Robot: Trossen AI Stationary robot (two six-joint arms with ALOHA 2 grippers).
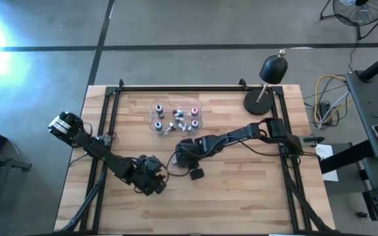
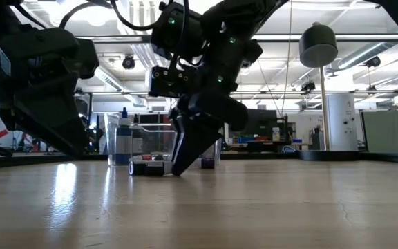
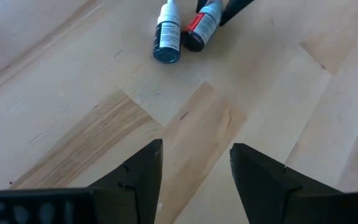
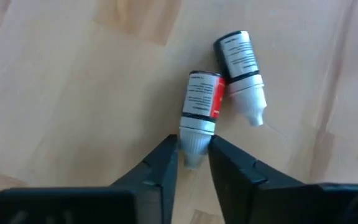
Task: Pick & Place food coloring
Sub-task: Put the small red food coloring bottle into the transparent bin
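The right claw [image 4: 193, 163] is lowered to the wooden tabletop [image 1: 241, 190], just in front of the clear plastic tray [image 1: 155, 121]. In the right wrist view its two dark fingers [image 4: 159, 168] are closed on the white cap end of a red-labelled food coloring bottle [image 4: 201, 102]. This bottle lies on its side on the tabletop. A second food coloring bottle [image 4: 241, 62], with a dark band and a white cap, lies flat just beside the first; the two bodies touch near the red-labelled bottle's base.

The left wrist view shows the same pair from the other side: the red-labelled bottle [image 3: 199, 29] next to the dark teal bottle [image 3: 166, 36], both flat on the wood, with a dark finger of the right claw at the red-labelled bottle's far end.

The left claw [image 3: 194, 171] is near the front left of the tabletop, pointed toward the two bottles and well apart from them. Its fingers [image 3: 143, 171] stand apart with bare wood between them and grip nothing.

In the high view the remaining food coloring bottles [image 1: 179, 118] sit inside the tray at the rear centre of the tabletop, some upright and some tipped. Exact count cannot be read. The low view shows the tray [image 2: 112, 138] behind the right claw [image 2: 185, 162], with one bottle [image 2: 147, 167] lying flat on the tabletop at the claw's tips.

A black desk lamp [image 1: 268, 82] stands at the rear right corner of the tabletop.
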